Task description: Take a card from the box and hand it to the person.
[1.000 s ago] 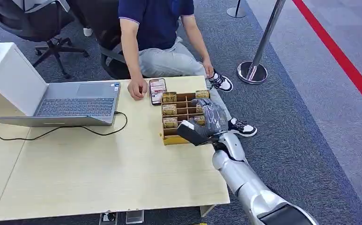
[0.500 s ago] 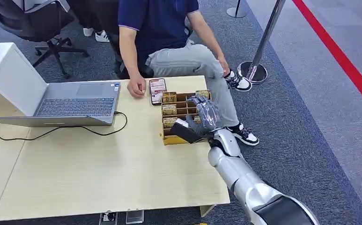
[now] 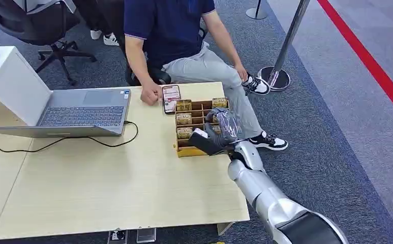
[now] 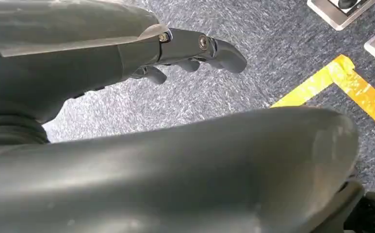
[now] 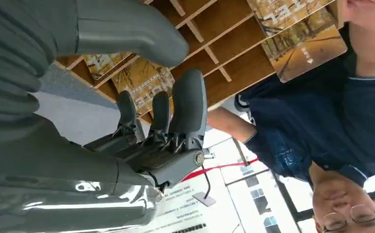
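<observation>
A yellow-brown divided box (image 3: 180,150) stands at the table's far right edge, with golden cards (image 3: 183,119) upright in its slots. My right hand (image 3: 217,132) hovers over the box's near right compartments. In the right wrist view its thumb (image 5: 132,29) and dark fingers (image 5: 187,104) stand apart on either side of one golden card (image 5: 144,80), and no grip on it is plain. More cards (image 5: 297,43) lean in the box (image 5: 234,43) beyond. The person (image 3: 169,25) sits across the table, a fist (image 3: 150,95) resting on it. My left hand (image 4: 204,48) hangs over carpet, holding nothing.
A phone (image 3: 171,97) lies beside the person's fist, just behind the box. An open laptop (image 3: 82,109) with a black cable sits at the left, next to a white box (image 3: 6,81). A stanchion base (image 3: 274,76) and an office chair (image 3: 41,20) stand on the carpet.
My right hand has shifted slightly left and down over the box. The person has moved their legs, and their fist has slid closer to the phone.
</observation>
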